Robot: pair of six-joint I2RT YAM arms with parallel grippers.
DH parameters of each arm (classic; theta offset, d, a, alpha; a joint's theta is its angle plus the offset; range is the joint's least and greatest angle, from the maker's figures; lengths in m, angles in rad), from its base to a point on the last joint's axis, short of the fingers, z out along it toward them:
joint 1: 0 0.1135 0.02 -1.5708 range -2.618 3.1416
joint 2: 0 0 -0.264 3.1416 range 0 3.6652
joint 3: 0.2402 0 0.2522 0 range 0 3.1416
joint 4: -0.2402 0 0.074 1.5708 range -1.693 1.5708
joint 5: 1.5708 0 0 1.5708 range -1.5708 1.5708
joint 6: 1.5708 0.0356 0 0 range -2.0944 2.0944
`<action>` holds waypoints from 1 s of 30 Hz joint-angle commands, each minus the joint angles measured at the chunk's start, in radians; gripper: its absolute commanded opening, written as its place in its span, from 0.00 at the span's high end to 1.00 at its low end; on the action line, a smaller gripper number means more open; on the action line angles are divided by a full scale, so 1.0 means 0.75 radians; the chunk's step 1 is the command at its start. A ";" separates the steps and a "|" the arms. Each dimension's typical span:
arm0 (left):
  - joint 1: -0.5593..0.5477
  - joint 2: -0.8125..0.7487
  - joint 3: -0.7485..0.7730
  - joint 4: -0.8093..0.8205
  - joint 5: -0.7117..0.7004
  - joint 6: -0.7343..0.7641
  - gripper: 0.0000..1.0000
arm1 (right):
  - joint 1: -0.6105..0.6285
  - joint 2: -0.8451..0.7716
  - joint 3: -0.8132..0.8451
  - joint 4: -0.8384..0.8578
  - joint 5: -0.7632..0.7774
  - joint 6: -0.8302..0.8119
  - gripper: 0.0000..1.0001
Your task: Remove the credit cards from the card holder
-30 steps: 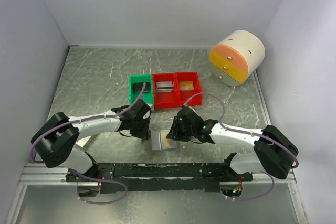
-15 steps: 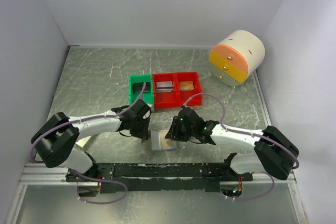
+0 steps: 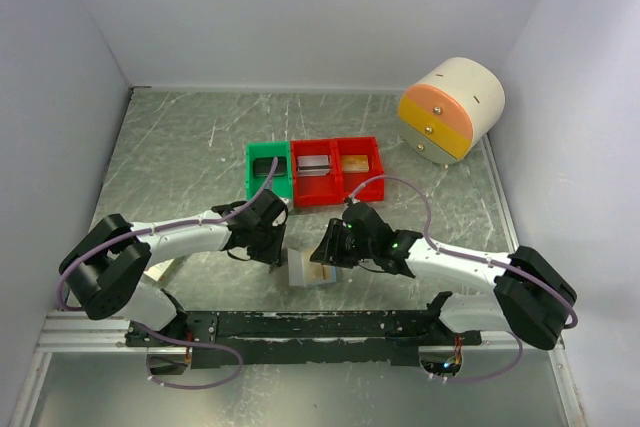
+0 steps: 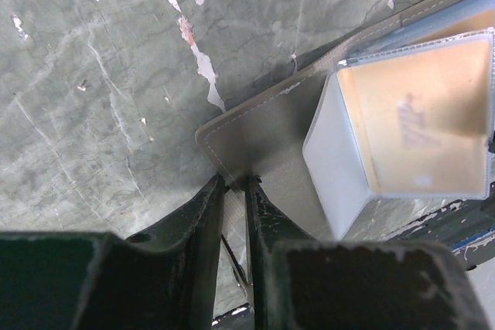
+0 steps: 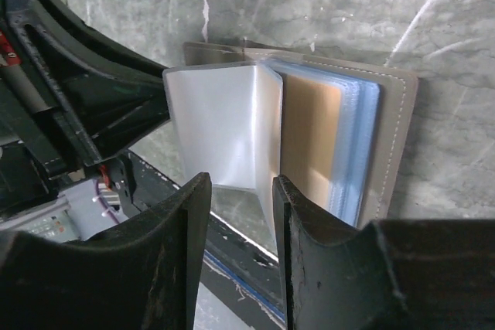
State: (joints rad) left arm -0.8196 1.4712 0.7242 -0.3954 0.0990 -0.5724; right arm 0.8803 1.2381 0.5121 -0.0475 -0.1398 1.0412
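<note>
Left wrist view: the left fingers (image 4: 203, 226), narrow, pinch the grey cover edge of the card holder (image 4: 263, 137), which lies open on the table (image 4: 93, 75) at the near edge between the arms. The right fingers (image 5: 182, 253) stand partly apart astride a raised clear pocket leaf (image 5: 216, 125), not pinching it, an orange-tan credit card (image 5: 309, 133) just beyond. Pin the cover firmly and grip card, not floppy sleeve.
</note>
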 commanded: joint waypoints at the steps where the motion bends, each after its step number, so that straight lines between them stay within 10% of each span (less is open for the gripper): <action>1: -0.003 -0.023 0.008 0.014 0.029 0.011 0.73 | 0.007 -0.030 -0.013 0.067 -0.016 0.041 0.62; 30: -0.002 -0.105 -0.009 -0.030 -0.031 -0.029 0.72 | 0.011 0.277 -0.022 0.572 -0.310 0.174 0.61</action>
State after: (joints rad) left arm -0.8196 1.4330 0.7242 -0.4023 0.0975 -0.5774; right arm 0.8822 1.4021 0.4484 0.3195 -0.3161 1.1824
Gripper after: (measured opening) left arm 0.273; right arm 0.391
